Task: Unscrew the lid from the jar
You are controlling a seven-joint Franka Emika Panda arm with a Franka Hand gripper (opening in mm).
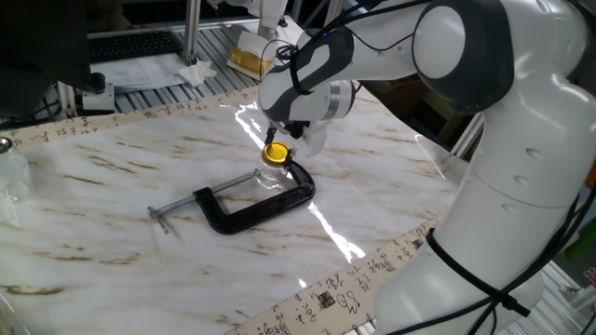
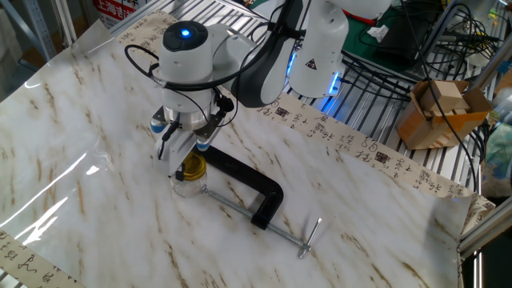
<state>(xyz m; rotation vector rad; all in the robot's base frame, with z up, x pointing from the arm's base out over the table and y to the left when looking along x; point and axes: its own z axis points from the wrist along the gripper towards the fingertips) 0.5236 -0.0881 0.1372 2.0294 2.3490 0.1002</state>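
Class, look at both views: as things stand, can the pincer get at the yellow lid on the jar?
Yes. The pincer is just closing around the lid, and the black clamp sits lower, around the jar.

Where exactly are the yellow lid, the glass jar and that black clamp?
lid [image 1: 276, 152], one fixed view, on its yellow top.
jar [image 1: 271, 174], one fixed view, on its glass wall under the lid.
clamp [image 2: 268, 194], the other fixed view, on the bend of its black frame.
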